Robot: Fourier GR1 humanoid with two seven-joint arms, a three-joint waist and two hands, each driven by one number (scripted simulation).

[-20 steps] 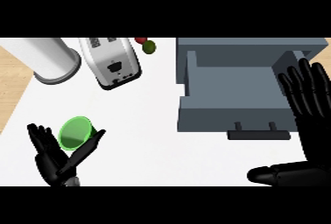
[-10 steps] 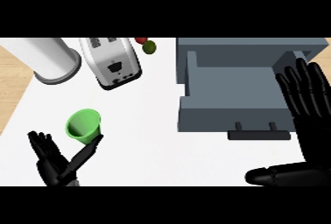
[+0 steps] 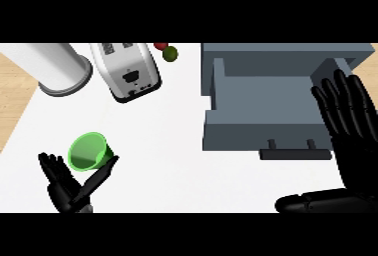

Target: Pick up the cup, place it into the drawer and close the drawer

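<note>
- Green cup (image 3: 90,151) tilted at lower left, open mouth turned toward the view, well apart from the drawer.
- Left hand (image 3: 70,184) just below the cup, fingers straight and spread, thumb reaching up beside the cup's lower right rim; no curl around it.
- Whether thumb and rim touch: cannot tell.
- Grey drawer (image 3: 269,107) pulled open at right, bare inside, dark handle (image 3: 294,154) on its front.
- Right hand (image 3: 348,112) upright at the right edge, fingers straight and spread, overlapping the drawer's right side.
- Toaster (image 3: 127,70) and white cylinder (image 3: 55,67) at upper left.
</note>
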